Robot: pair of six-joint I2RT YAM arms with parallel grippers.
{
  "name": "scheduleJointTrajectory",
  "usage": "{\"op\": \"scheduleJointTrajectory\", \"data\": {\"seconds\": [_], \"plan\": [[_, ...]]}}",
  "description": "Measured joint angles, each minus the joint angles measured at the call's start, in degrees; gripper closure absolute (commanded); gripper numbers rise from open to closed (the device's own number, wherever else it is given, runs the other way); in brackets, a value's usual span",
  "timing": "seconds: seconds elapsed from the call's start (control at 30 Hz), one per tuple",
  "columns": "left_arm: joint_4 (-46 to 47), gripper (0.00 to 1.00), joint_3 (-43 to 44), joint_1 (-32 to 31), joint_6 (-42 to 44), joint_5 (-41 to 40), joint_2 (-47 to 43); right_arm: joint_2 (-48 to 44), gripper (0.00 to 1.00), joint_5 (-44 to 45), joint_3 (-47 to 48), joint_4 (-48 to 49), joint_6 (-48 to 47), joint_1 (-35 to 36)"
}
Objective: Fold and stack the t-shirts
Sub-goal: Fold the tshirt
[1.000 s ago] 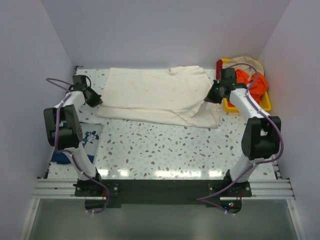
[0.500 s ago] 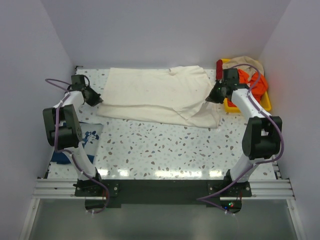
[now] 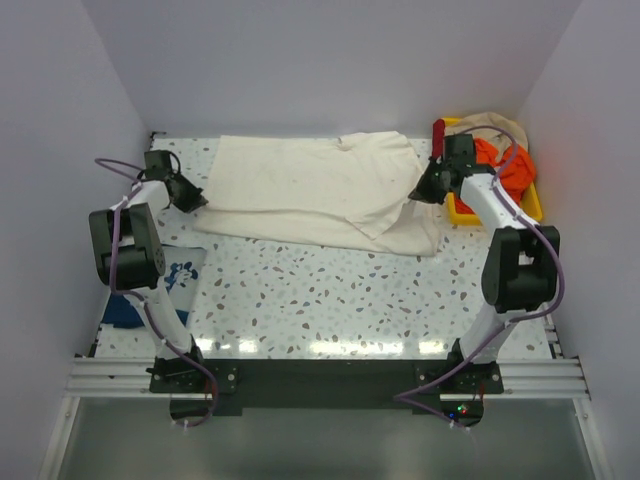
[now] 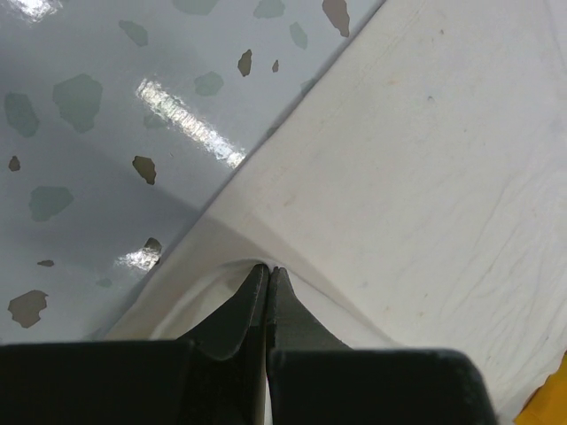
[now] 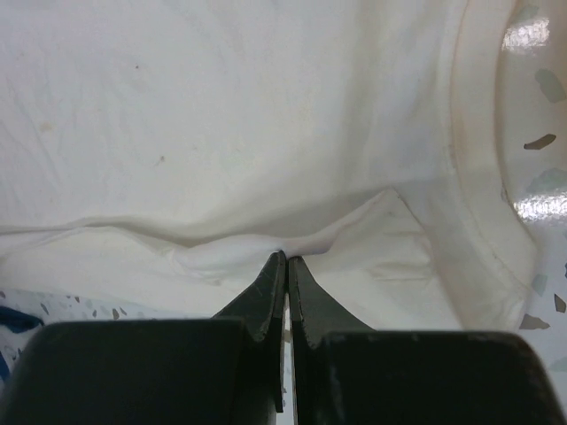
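1. Top view: the cream t-shirt [image 3: 310,190] lies spread on the bench [image 3: 330,300] between the left pincer [image 3: 190,200] and the right pincer [image 3: 420,193], one at each side edge. The navy t-shirt [image 3: 185,272] lies beside the left arm, near its base.
2. Left wrist: the left pincer [image 4: 267,268] is pressed together, pinching a fold of the cream t-shirt's edge; the cloth spreads ahead and rightward.
3. Right wrist: the right pincer [image 5: 285,257] pinches a raised ridge of the cream t-shirt, which fills the view ahead.

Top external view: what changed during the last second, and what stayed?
The right pincer, shut on the right edge of the cream t-shirt, barely moved. The left pincer stayed shut on the left edge, and the shirt lies as before.
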Motion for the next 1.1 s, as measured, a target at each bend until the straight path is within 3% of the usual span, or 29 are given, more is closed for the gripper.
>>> {"op": "scheduleJointTrajectory", "data": {"seconds": [1.1], "plan": [[0.9,1.0,0.5,0.5,0.0,1.3,0.7,7.2,1.0,-0.9,9.0,-0.8,-0.3,1.0]]}}
